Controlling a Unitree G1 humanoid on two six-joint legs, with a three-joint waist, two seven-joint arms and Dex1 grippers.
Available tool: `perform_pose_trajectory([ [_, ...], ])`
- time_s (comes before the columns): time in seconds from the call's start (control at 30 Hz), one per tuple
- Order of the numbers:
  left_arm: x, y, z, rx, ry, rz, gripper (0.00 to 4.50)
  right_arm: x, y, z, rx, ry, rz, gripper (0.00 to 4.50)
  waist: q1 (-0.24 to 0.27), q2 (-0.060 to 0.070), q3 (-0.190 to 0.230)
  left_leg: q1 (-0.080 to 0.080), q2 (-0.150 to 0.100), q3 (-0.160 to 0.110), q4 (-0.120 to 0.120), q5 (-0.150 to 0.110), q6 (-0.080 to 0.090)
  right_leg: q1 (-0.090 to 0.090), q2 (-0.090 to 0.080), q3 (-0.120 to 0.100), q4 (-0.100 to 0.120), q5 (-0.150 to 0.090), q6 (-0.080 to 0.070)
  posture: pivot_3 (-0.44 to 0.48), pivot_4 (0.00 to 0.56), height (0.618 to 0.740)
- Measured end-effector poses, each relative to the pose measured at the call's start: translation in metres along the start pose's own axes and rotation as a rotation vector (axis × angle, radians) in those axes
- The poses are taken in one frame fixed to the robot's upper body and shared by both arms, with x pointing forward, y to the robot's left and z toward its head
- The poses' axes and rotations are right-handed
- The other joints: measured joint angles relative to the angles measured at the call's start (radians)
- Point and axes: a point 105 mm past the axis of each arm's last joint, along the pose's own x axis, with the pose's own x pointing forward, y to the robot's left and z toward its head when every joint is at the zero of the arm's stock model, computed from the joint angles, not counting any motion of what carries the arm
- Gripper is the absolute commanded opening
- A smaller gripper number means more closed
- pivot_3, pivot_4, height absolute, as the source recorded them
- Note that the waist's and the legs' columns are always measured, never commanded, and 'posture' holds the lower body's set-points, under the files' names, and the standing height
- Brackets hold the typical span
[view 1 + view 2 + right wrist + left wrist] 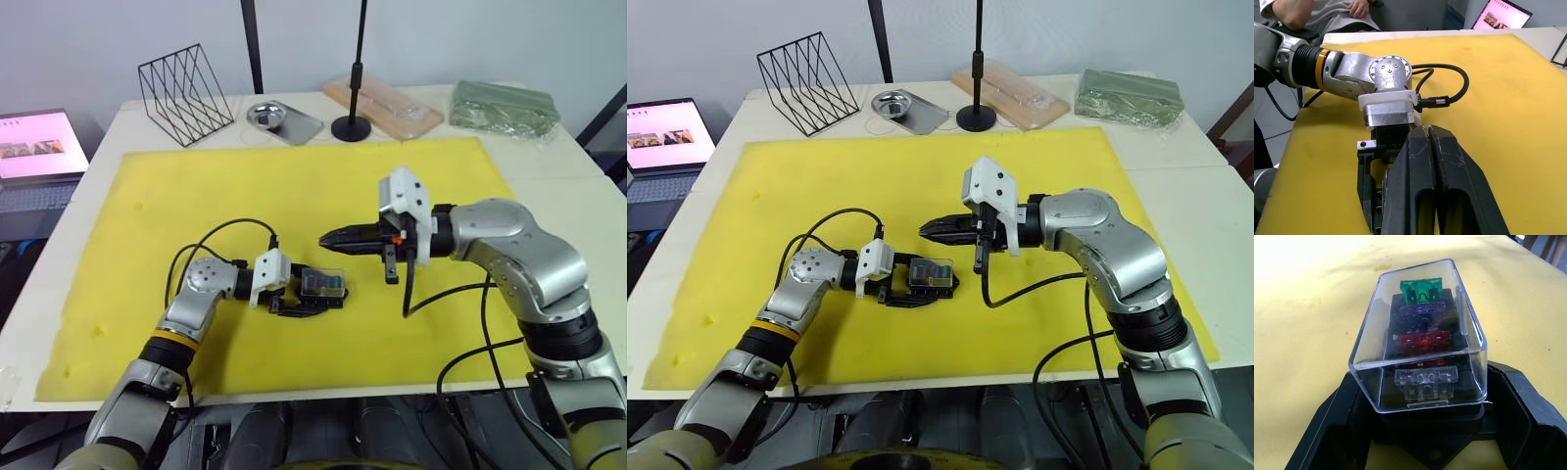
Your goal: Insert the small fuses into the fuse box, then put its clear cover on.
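the left gripper [306, 302] clasped the fuse box [1425, 416] near the yellow mat's [196, 186] centre, clear cover [1420, 333] on top over the small fuses [1421, 290]. the right gripper [328, 238], fingers together and empty, hovered at its 1 o'clock. if the cover was only resting unlatched, releasing might tip it off.

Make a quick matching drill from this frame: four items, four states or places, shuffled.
Column 1:
1. clear cover
2. left gripper
3. right gripper
4. green fuse

Column 2:
A. fingers shut, holding nothing
B. seated in the slot farthest from the left wrist camera
C. sitting on the fuse box
D. fingers either side of the fuse box

Pairs: 1-C, 2-D, 3-A, 4-B
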Motion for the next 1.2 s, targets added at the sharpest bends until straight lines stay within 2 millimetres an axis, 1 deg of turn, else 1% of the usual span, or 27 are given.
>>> perform_pose_trajectory([
  [0.03,0.0,0.0,0.0,0.0,0.0,0.0,2.82,0.004,0.0,-0.005,0.004,0.019,0.001,0.02,0.0,0.0,0.0,0.0,0.0,0.0,0.0,0.0,0.0,0.0,0.0,0.0,0.0,0.0,0.0,0.0,0.15,0.74],
  [0.07,0.0,0.0,0.0,0.0,0.0,0.0,2.82,0.008,0.002,-0.014,0.014,0.052,0.007,0.02,0.0,0.0,0.0,0.0,0.0,0.0,0.0,0.0,0.0,0.0,0.0,0.0,0.0,0.0,0.0,0.0,0.15,0.74],
  [0.13,0.0,0.0,0.0,0.0,0.0,0.0,2.82,0.024,0.014,-0.047,0.094,0.122,0.035,0.02,0.0,-0.002,-0.001,0.0,0.0,0.0,0.0,0.0,0.0,0.0,0.0,0.0,0.0,0.0,0.0,0.0,0.15,0.74],
  [0.17,0.0,0.0,-0.001,-0.001,0.008,-0.002,2.82,0.034,0.025,-0.066,0.149,0.145,0.071,0.02,0.0,-0.001,-0.001,0.0,0.0,0.0,0.0,0.0,0.0,0.0,0.0,0.0,0.0,0.0,0.0,0.0,0.15,0.74],
  [0.23,0.0,-0.001,-0.003,-0.005,0.013,0.002,2.82,0.046,0.037,-0.069,0.124,0.12,0.118,0.02,-0.003,0.001,-0.004,0.002,0.0,0.001,0.0,0.0,0.0,0.001,0.0,0.001,0.0,0.0,0.0,0.0,0.15,0.74],
  [0.3,0.0,-0.001,-0.005,-0.013,0.019,0.009,2.82,0.049,0.035,-0.074,0.11,0.112,0.118,0.02,-0.003,-0.002,-0.006,0.008,0.0,0.001,-0.001,0.0,0.0,0.007,0.0,0.001,0.0,0.0,0.0,0.0,0.15,0.74],
  [0.33,0.0,-0.002,-0.007,-0.018,0.023,0.012,2.82,0.05,0.033,-0.078,0.108,0.1,0.111,0.02,-0.002,-0.003,-0.007,0.013,0.0,0.001,-0.003,-0.001,0.001,0.013,0.001,0.001,-0.001,-0.002,0.001,0.0,0.15,0.74],
  [0.4,0.001,-0.003,-0.008,-0.024,0.025,0.016,2.82,0.048,0.032,-0.081,0.105,0.084,0.108,0.02,-0.005,-0.002,-0.008,0.02,0.001,0.0,-0.003,-0.003,0.004,0.02,0.001,0.0,-0.003,-0.003,0.003,0.0,0.15,0.74],
  [0.53,-0.001,-0.004,-0.008,-0.02,0.026,0.018,2.82,0.043,0.031,-0.081,0.128,0.071,0.097,0.02,-0.008,-0.002,-0.009,0.02,0.001,-0.004,-0.003,-0.003,0.005,0.02,0.001,0.001,-0.003,-0.004,0.004,0.0,0.15,0.74],
  [0.7,-0.001,-0.004,-0.005,-0.01,0.015,0.025,2.82,0.027,0.027,-0.071,0.193,0.048,0.07,0.02,-0.007,-0.001,-0.009,0.013,0.001,-0.006,-0.002,-0.003,0.005,0.014,0.0,0.001,-0.003,-0.003,0.004,0.0,0.15,0.74],
  [0.73,-0.001,-0.003,-0.004,-0.011,0.009,0.026,2.82,0.021,0.026,-0.068,0.199,0.048,0.06,0.02,-0.006,-0.001,-0.008,0.012,0.001,-0.006,-0.002,-0.003,0.005,0.013,0.0,0.001,-0.003,-0.003,0.004,0.0,0.15,0.74],
  [0.87,-0.002,-0.003,-0.004,-0.014,0.005,0.03,2.82,-0.002,0.013,-0.041,0.21,-0.018,-0.024,0.02,-0.002,-0.001,-0.008,0.011,0.001,-0.006,-0.002,-0.003,0.005,0.012,0.0,0.001,-0.003,-0.003,0.004,0.0,0.15,0.74],
  [0.93,-0.002,-0.003,-0.004,-0.015,0.004,0.034,2.82,-0.011,0.01,-0.033,0.202,-0.029,-0.055,0.02,-0.002,-0.001,-0.008,0.011,0.001,-0.006,-0.002,-0.003,0.005,0.012,0.0,0.001,-0.003,-0.003,0.004,0.0,0.15,0.74],
  [1.07,-0.002,-0.003,-0.004,-0.016,0.002,0.039,2.82,-0.036,0.01,-0.036,0.202,0.029,-0.11,0.02,0.0,-0.001,-0.008,0.011,0.001,-0.006,-0.003,-0.003,0.005,0.013,0.0,0.0,-0.005,-0.003,0.004,0.0,0.15,0.74],
  [1.17,-0.003,-0.003,-0.005,-0.015,0.004,0.041,2.82,-0.049,0.012,-0.035,0.162,0.076,-0.131,0.02,-0.002,-0.001,-0.008,0.011,0.001,-0.005,-0.003,-0.003,0.005,0.013,0.0,0.0,-0.006,-0.003,0.004,0.0,0.15,0.74],
  [1.2,-0.003,-0.003,-0.005,-0.013,0.003,0.043,2.82,-0.052,0.013,-0.035,0.132,0.096,-0.133,0.19,-0.001,-0.001,-0.008,0.011,0.001,-0.005,-0.003,-0.003,0.005,0.013,0.0,0.0,-0.007,-0.003,0.004,0.0,0.15,0.74],
])
